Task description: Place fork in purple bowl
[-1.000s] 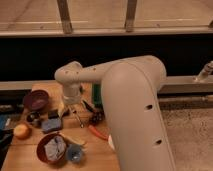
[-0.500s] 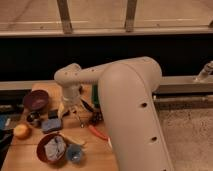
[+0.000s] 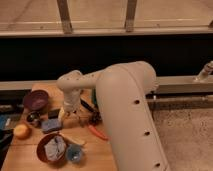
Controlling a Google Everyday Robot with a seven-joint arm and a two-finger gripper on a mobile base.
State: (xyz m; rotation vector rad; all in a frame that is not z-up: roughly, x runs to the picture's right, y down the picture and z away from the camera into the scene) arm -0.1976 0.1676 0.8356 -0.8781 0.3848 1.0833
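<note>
Whether the gripper grasps anything cannot be told; it hangs low over the table, right of the purple bowl.

Cream arm, dark holes; end effector over table

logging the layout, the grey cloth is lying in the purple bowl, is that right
No: the grey cloth lies in the reddish-brown bowl near the table's front, not the purple bowl, as the camera view shows. The pincer hangs over the middle of the table.
</note>
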